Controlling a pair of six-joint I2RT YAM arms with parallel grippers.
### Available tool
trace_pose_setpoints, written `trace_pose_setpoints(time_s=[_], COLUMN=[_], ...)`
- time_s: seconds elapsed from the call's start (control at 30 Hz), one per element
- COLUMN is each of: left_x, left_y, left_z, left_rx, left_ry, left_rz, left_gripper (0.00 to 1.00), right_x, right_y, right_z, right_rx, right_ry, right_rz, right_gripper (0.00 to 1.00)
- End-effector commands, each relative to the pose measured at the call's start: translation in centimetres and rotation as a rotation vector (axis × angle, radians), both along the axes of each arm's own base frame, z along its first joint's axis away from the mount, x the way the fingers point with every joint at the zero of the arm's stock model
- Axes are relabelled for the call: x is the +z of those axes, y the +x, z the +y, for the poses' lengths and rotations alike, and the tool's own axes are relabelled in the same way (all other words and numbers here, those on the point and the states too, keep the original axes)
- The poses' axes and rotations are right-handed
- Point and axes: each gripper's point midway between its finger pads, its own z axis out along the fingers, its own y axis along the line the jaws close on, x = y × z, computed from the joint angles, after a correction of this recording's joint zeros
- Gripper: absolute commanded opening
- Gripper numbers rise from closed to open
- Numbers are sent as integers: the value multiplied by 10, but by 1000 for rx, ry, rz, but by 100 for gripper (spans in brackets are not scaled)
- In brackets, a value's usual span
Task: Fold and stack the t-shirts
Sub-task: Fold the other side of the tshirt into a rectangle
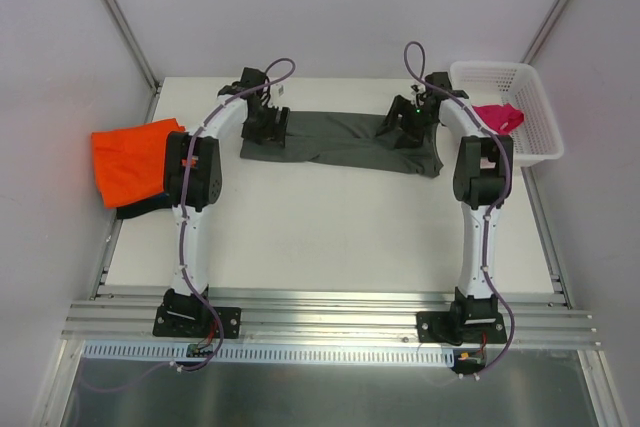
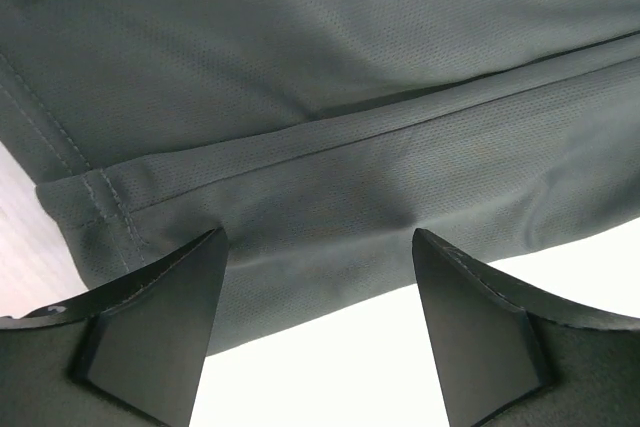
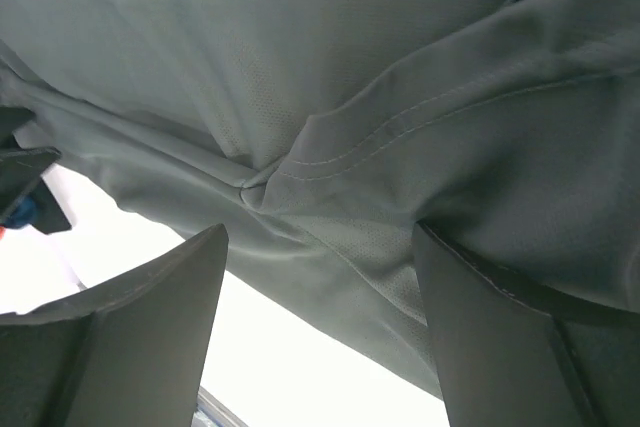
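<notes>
A dark grey t-shirt (image 1: 340, 140) lies folded into a long band across the far part of the table. My left gripper (image 1: 266, 127) is open over its left end; the left wrist view shows the hem and near edge of the grey cloth (image 2: 330, 97) between the spread fingers (image 2: 160, 327). My right gripper (image 1: 404, 128) is open over its right end, above a sleeve seam (image 3: 330, 162). A bright orange t-shirt (image 1: 132, 159) lies folded at the table's left edge on a navy/black one (image 1: 145, 209). A magenta-pink t-shirt (image 1: 497, 117) sits in the basket.
A white lattice basket (image 1: 525, 87) stands at the far right corner. White walls enclose the table on three sides. The aluminium rail (image 1: 330, 317) with both arm bases runs along the near edge.
</notes>
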Motion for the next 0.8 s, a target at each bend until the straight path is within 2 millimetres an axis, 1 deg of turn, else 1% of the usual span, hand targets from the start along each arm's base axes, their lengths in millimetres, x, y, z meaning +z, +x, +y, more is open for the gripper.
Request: trace_pose_setpoints(time_s=[0.0, 0.03, 0.1, 0.13, 0.17, 0.23, 0.27, 0.33, 0.37, 0.4, 0.43, 0.47, 0.5, 0.53, 0.57, 0.6, 0.63, 0.67, 0.7, 0.73, 0.77], left_x=[1, -1, -2, -3, -4, -3, -4, -5, -6, -7, -7, -8, -8, 0, -6, -5, -4, -1, 0, 9, 5], left_y=[-17, -20, -34, -39, -48, -59, -68, -77, -86, -91, -97, -109, -117, -123, -138, -146, -154, -170, -177, -183, -197], left_z=[0, -1, -5, -5, -5, -9, -8, -8, -7, -6, -7, -7, -11, -13, -12, -13, -15, -15, -15, -16, -13], left_rx=[-23, -26, -30, -29, -27, -33, -31, -29, -30, -31, -35, -37, -22, -27, -29, -27, -36, -42, -41, -49, -43], left_ry=[-17, -25, -54, -60, -65, -88, -89, -96, -98, -96, -104, -104, -115, -130, -126, -129, -132, -137, -137, -141, -138], left_rz=[46, 59, 102, 115, 137, 164, 184, 204, 222, 231, 244, 265, 287, 283, 319, 329, 337, 352, 357, 340, 369], left_gripper=[76, 76, 75, 75, 75, 75, 75, 75, 74, 75, 75, 74, 74, 74, 74, 74, 74, 74, 74, 74, 75], right_x=[15, 14, 11, 7, 7, 4, -3, -1, -3, -3, -3, -2, -7, 3, 5, 4, 14, 16, 20, 24, 27], right_y=[8, 7, 5, 1, -2, -11, -21, -35, -42, -56, -62, -71, -82, -86, -92, -101, -104, -109, -112, -118, -122], right_z=[-1, -1, -1, -1, -3, -4, -6, -6, -8, -7, -8, -8, -8, -10, -10, -10, -10, -11, -13, -14, -14], right_rx=[-34, -37, -35, -33, -35, -31, -33, -26, -28, -24, -21, -22, -19, -20, -16, -13, -10, -6, -6, -6, -4], right_ry=[60, 60, 61, 61, 59, 61, 58, 60, 62, 59, 58, 56, 52, 52, 50, 48, 45, 41, 38, 30, 27], right_rz=[-14, -7, 4, 17, 26, 51, 83, 109, 129, 152, 161, 178, 206, 192, 203, 220, 203, 208, 205, 201, 202], right_gripper=[79, 79, 79, 79, 79, 79, 79, 79, 79, 79, 79, 79, 79, 79, 79, 79, 79, 79, 79, 79, 79])
